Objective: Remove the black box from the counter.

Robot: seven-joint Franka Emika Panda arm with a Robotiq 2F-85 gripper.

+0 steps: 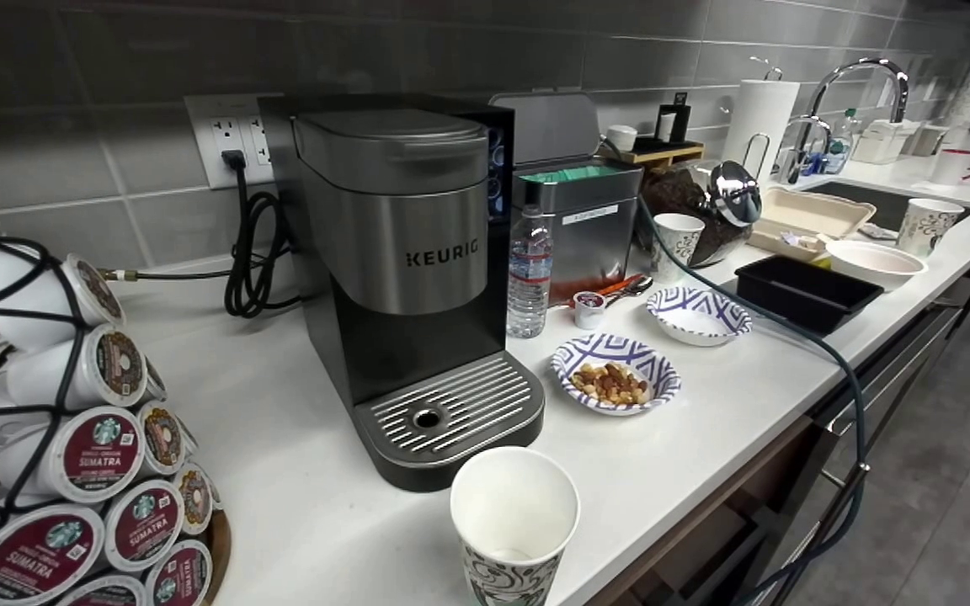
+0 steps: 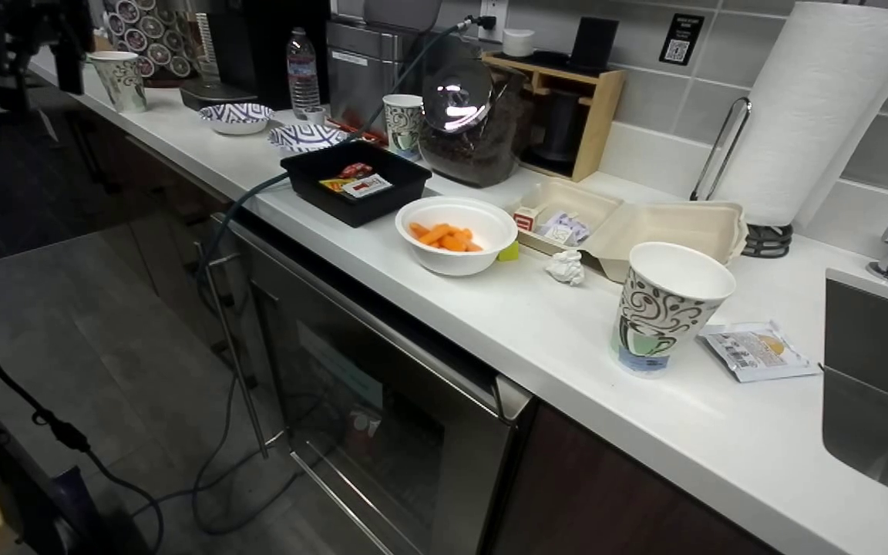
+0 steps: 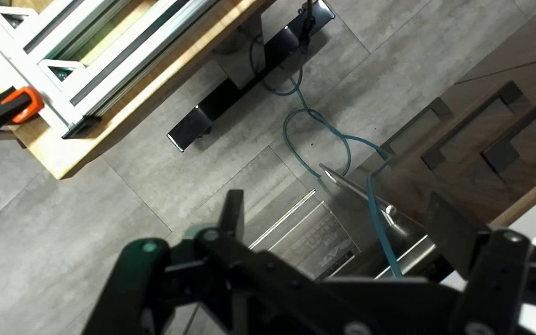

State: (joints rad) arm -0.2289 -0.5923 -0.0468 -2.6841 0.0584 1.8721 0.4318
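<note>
Black linkages [image 3: 279, 279], round screws [image 3: 513, 237]; fingers [image 3: 233, 211] dark, flat-faced.

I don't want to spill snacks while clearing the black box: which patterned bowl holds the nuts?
The patterned bowl nearer the Keurig machine, nuts piled in its middle. The other patterned bowl, nearer the black box, shows no nuts.

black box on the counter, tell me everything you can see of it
The black box is a shallow, open-topped rectangular tray with low walls, apparently plastic. It sits upright on the white counter, near the front edge, between a patterned bowl and a white bowl. Inside lie what look like small red, yellow and white packets. A teal hose runs close by; whether it touches the box is unclear.
</note>
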